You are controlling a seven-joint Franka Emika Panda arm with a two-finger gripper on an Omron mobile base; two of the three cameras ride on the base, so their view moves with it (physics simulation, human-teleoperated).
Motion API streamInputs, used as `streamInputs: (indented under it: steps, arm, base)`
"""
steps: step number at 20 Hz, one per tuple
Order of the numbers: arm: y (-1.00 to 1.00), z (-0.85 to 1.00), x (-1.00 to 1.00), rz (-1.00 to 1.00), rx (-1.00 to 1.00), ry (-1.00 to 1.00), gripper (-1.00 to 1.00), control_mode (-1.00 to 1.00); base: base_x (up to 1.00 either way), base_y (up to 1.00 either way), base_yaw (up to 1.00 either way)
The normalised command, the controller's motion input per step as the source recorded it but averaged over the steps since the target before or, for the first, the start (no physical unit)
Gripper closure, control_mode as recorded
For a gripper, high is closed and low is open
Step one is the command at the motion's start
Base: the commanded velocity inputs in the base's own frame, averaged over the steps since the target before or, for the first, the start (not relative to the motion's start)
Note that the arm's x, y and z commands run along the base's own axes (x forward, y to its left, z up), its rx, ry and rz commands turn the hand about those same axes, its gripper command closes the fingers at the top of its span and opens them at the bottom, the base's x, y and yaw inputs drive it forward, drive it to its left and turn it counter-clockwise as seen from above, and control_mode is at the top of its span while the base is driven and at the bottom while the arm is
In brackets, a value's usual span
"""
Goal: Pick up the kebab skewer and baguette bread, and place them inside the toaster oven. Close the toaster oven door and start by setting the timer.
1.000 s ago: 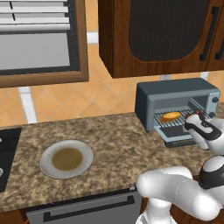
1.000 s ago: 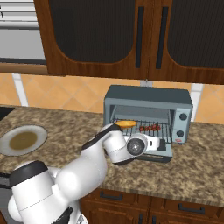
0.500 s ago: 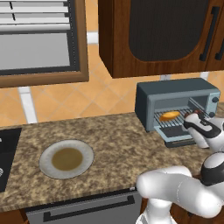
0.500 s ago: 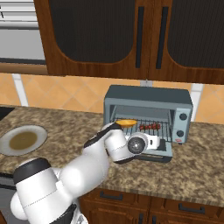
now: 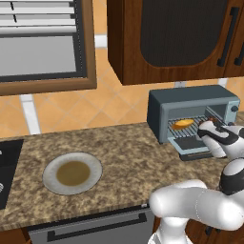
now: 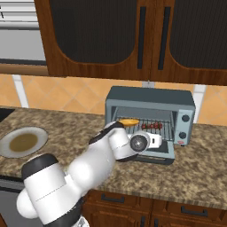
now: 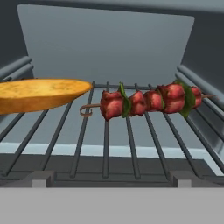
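Both foods now lie on the wire rack inside the boxy blue-grey toaster oven [image 6: 150,116], which stands on the speckled brown stone table [image 5: 119,162] under the dark wood cupboards. In the hand view the oval golden-orange baguette bread [image 7: 41,94] rests at about nine o'clock, and the thin kebab skewer of dark red chunks with green bits [image 7: 146,101] lies crosswise from the centre toward three o'clock, its looped end just beside the loaf's tip but apart from it. They sit side by side, so neither is stacked, but the rack still sticks out too far for the door to shut. The blue-grey framed toaster oven door [image 6: 156,154] hangs folded down and open. The claw [image 5: 208,129] hovers at the oven mouth; whether its fingers are spread I cannot tell, though nothing appears held. An empty-looking grey plate [image 5: 72,172] lies well apart at eight o'clock.
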Motion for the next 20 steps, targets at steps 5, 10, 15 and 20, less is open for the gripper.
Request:
streamInputs:
  steps: [5, 10, 15, 20]
  arm:
    - [0.00, 0.00, 0.21, 0.00, 0.00, 0.00, -1.00, -1.00]
    - [0.00, 0.00, 0.31, 0.00, 0.00, 0.00, -1.00, -1.00]
    - [0.00, 0.00, 0.30, 0.00, 0.00, 0.00, -1.00, -1.00]
    - [0.00, 0.00, 0.27, 0.00, 0.00, 0.00, -1.00, -1.00]
  base:
    - [0.00, 0.00, 0.00]
    - [0.00, 0.00, 0.00]
    - [0.00, 0.00, 0.00]
    - [0.00, 0.00, 0.00]
